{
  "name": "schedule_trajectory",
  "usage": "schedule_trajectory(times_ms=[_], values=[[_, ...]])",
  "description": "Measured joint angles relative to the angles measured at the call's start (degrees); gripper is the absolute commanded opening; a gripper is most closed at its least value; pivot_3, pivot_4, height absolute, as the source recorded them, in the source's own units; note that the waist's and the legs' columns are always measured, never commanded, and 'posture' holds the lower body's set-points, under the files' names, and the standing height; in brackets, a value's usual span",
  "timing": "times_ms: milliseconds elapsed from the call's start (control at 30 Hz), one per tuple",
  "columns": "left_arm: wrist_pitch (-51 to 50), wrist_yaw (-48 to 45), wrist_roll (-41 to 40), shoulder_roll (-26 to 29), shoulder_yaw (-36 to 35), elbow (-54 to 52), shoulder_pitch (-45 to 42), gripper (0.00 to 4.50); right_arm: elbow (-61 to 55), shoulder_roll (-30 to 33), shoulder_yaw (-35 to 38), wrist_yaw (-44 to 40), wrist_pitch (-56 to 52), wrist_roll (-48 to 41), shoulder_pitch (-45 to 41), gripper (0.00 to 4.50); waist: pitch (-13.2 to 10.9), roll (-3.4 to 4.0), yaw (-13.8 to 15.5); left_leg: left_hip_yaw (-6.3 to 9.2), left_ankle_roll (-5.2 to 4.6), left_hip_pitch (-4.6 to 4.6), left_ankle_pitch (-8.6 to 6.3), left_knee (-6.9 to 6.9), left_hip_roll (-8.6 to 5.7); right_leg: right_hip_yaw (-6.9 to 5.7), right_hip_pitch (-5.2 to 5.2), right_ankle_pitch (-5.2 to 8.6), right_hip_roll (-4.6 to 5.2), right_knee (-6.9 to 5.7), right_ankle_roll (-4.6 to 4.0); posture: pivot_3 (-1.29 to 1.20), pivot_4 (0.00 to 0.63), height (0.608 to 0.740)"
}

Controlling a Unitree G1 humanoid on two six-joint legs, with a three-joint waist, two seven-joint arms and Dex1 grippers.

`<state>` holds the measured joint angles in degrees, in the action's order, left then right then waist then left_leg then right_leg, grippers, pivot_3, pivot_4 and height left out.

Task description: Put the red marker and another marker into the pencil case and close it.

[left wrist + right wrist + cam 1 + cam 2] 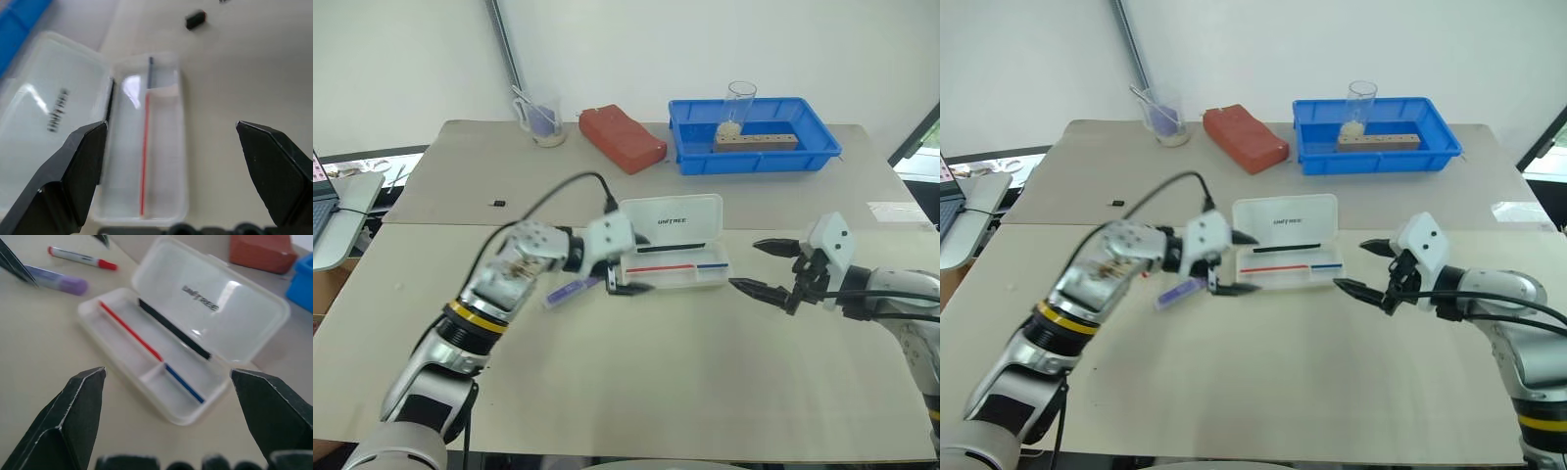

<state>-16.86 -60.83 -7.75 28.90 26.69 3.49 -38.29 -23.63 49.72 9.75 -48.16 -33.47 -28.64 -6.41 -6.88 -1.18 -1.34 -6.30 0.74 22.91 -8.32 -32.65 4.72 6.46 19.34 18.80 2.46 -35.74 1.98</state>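
Between the two sets of jaws, on the beige tabletop (636,372), lies the pencil case (161,362), its lid (674,222) folded back flat and its tray holding a thin red pen (129,330), a thin blue pen (184,383) and a black pen (173,329) along the hinge side. Beyond the case stand a blue tray (754,135) and a red-brown block (623,138) (with a clear cup (540,119) further along that far edge). The left gripper (631,249) hangs at the case's end nearest it, jaws spread wide and holding nothing. The right gripper (766,266) sits just off the opposite end, jaws likewise spread and empty, pointing toward the case. The purple highlighter (57,280) rests on the tabletop just outside the case, below the left jaws, and the red marker (82,257) lies beside it, further from the case.
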Motion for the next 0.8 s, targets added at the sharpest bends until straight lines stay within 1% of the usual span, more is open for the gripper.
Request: schedule_trajectory(times_ms=[100,200,233,333,400,433,500,567,600,700,800], values=[[3.6,0.2,3.4,-2.6,2.7,4.4,0.2,4.48,-2.7,-1.3,0.1,2.5,-2.2,-0.9,0.6,4.5,0.0,-0.01,0.3,0.1,-0.04,0.31,0.0,-0.14,-0.01,-0.09,0.2,-0.03,0.01,-0.01,0.02,0.0,0.15,0.74],[5.5,0.3,5.2,-2.9,2.8,6.6,0.2,4.48,-4.6,-1.5,0.6,3.3,-3.6,-1.5,1.4,4.5,0.0,-0.01,0.5,0.13,-0.06,0.41,0.01,-0.16,-0.03,-0.1,0.3,-0.04,0.01,-0.04,0.02,0.0,0.15,0.74],[6.0,0.1,5.6,-3.3,2.8,7.5,0.2,4.24,-5.5,-1.0,1.1,3.2,-4.1,-2.0,2.6,4.5,0.0,0.02,0.7,0.16,-0.06,0.43,0.01,-0.16,-0.05,-0.14,0.28,-0.04,0.03,-0.04,0.02,0.0,0.15,0.74],[6.9,-0.2,7.1,-3.6,2.9,10.0,0.3,3.33,-6.9,1.1,1.7,1.7,-5.4,-2.6,4.6,4.5,0.0,0.03,0.8,0.23,-0.08,0.48,0.02,-0.18,-0.07,-0.21,0.28,-0.04,0.05,-0.04,0.02,0.0,0.15,0.74],[7.3,-0.4,8.1,-3.8,2.9,11.8,0.3,2.38,-7.2,1.6,2.2,0.9,-5.8,-3.2,4.8,4.5,0.0,0.01,0.6,0.4,-0.08,0.49,0.02,-0.18,-0.11,-0.25,0.28,-0.04,0.02,-0.04,0.01,0.0,0.15,0.74],[7.6,-0.5,8.2,-4.0,2.9,12.1,0.3,2.07,-7.2,1.6,2.2,0.8,-5.8,-3.2,4.8,4.5,0.0,0.02,0.6,0.47,-0.08,0.49,0.02,-0.18,-0.13,-0.27,0.28,-0.04,0.02,-0.04,0.01,0.0,0.15,0.74],[8.4,-0.5,8.7,-5.1,2.9,12.6,0.2,1.24,-7.1,1.6,2.1,0.8,-5.8,-3.2,4.3,4.5,0.0,0.02,0.6,0.8,-0.08,0.54,0.02,-0.18,-0.29,-0.3,0.28,-0.04,0.01,-0.05,0.02,0.0,0.15,0.74],[8.5,-0.5,8.9,-5.4,2.7,12.9,0.1,0.27,-6.4,1.6,2.0,0.6,-5.5,-3.0,3.2,4.5,0.0,0.02,0.6,1.05,-0.09,0.57,0.02,-0.18,-0.41,-0.32,0.28,-0.04,0.0,-0.06,0.02,0.0,0.15,0.74],[8.5,-0.6,9.1,-5.4,2.5,12.9,0.1,0.04,-5.8,1.6,2.0,0.3,-5.0,-2.9,3.0,4.5,0.0,0.03,0.6,1.15,-0.09,0.57,0.02,-0.18,-0.44,-0.33,0.27,-0.04,-0.01,-0.06,0.02,0.0,0.15,0.74],[8.2,-1.4,9.5,-4.8,2.4,11.1,0.8,0.04,-3.9,1.6,1.7,-0.8,-3.4,-1.9,2.8,4.5,0.0,0.05,0.6,1.31,-0.1,0.6,0.03,-0.18,-0.51,-0.38,0.26,-0.04,-0.02,-0.07,0.02,0.0,0.15,0.74],[7.8,-2.8,9.7,-2.8,2.4,6.0,3.7,0.04,-3.1,1.6,1.1,-2.3,-3.0,-1.8,2.4,4.5,0.1,0.1,0.5,1.35,-0.1,0.6,0.03,-0.18,-0.53,-0.38,0.25,-0.04,-0.02,-0.09,0.02,0.0,0.15,0.74]])
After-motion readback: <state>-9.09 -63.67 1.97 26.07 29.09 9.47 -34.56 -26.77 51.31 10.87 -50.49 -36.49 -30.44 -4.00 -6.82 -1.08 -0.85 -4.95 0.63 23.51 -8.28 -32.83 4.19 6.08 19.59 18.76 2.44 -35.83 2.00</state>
